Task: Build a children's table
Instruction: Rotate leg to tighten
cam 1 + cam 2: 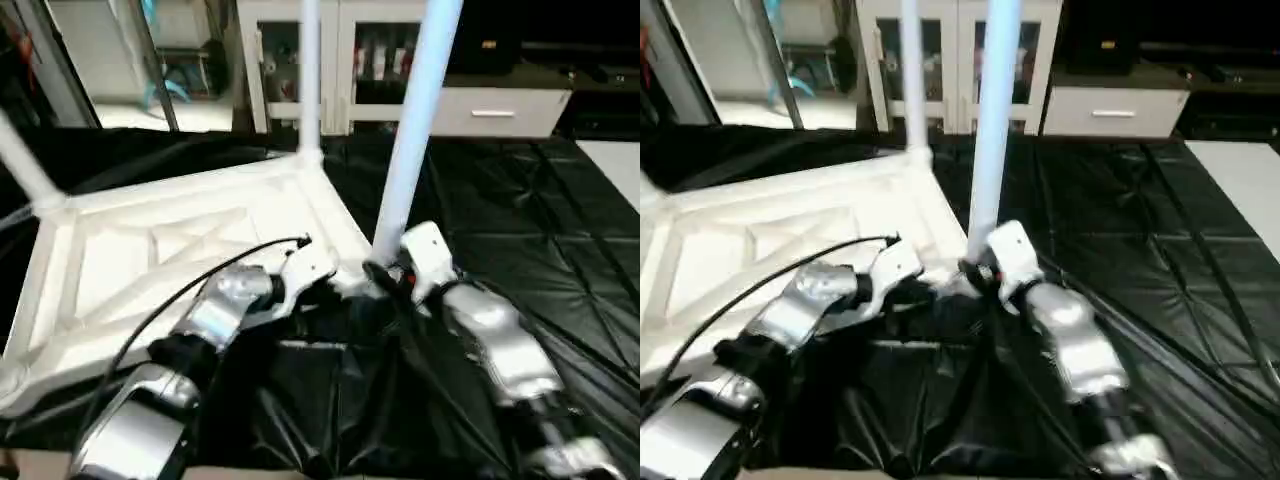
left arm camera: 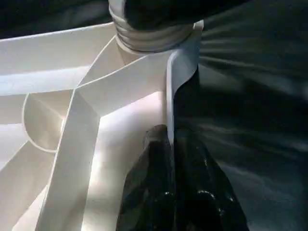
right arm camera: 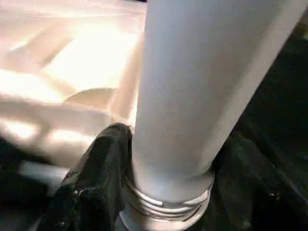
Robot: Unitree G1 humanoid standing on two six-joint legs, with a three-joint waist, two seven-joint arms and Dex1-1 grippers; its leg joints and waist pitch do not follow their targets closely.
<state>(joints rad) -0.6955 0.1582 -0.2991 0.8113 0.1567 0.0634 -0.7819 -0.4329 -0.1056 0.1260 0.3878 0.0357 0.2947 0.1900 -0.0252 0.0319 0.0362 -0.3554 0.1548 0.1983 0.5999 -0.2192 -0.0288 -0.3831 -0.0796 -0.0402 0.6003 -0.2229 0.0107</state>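
Black-fingered left gripper pinches the upturned tabletop's rim at centre frame; right gripper clamps the upright leg's threaded base.

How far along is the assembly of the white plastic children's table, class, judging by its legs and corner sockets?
Done: the white ribbed plastic tabletop lies underside up, with two white tube legs standing at the far corner and left corner. In hand: the right gripper holds a third white tube leg at the near corner, threads still exposed, while the left gripper pinches the tabletop's rim. Left: seating this leg, then a fourth.
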